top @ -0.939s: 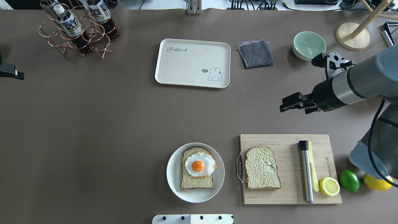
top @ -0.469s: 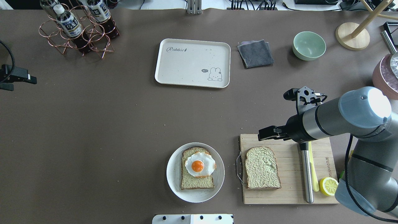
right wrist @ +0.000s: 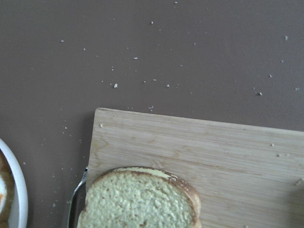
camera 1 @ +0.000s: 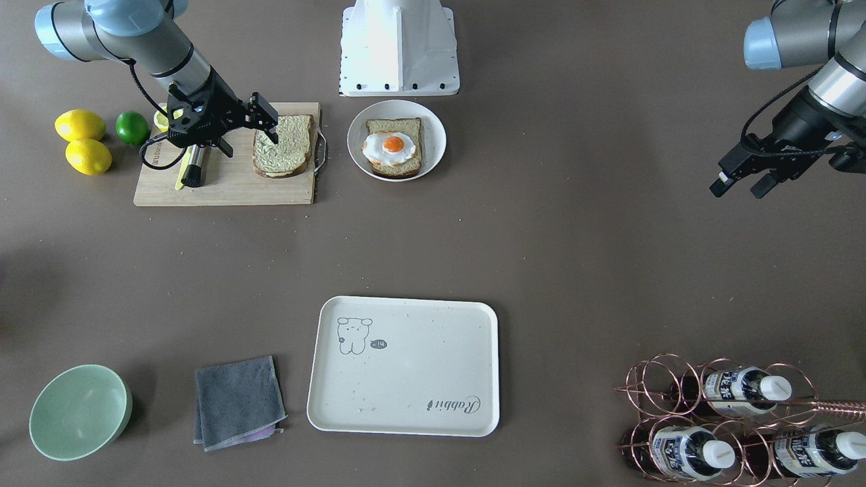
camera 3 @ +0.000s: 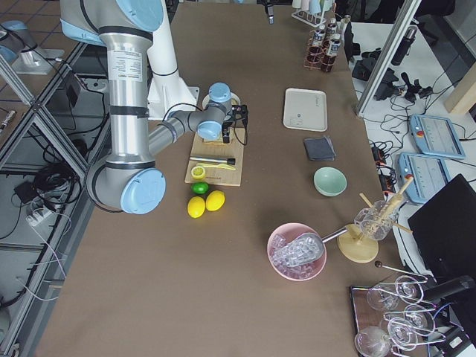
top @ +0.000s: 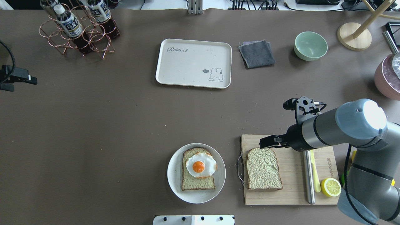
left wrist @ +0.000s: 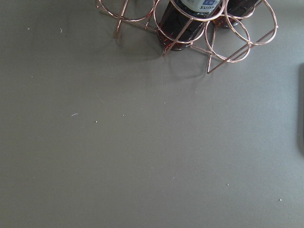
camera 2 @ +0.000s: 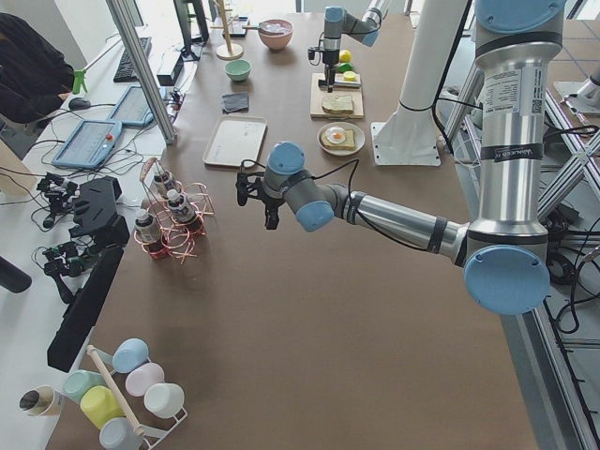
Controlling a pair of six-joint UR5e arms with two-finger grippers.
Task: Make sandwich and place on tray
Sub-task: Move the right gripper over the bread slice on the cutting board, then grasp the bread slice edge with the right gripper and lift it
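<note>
The right arm [top: 328, 134] has swung in toward the robot since a second ago. The right gripper [top: 263, 144], then over bare table, now hangs above the far edge of the plain bread slice [top: 263, 168], its fingers spread with nothing between them. In the last half-second it only eased a little closer. The left gripper [camera 1: 739, 184] has barely shifted over that half-second; it hovers near the bottle rack, fingers likewise spread.

The table [top: 109, 131] is covered in dull brown and dotted with crumbs; white benches with tablets and cables run along its far side.

One cream tray [top: 193, 63] lies across the table, well apart from the food. One wooden cutting board [top: 290, 193] carries the plain slice, and just beside it one white plate [top: 175, 187] holds the second bread slice [top: 197, 184] with one fried egg [top: 200, 165] on top — the sandwich is not yet closed.

There are also one copper rack [camera 1: 683, 392] with three bottles, one green bowl [top: 310, 45], one grey cloth [top: 257, 53], two lemons [camera 1: 80, 126], one lime [camera 1: 132, 127] and one lemon half [top: 331, 187].
</note>
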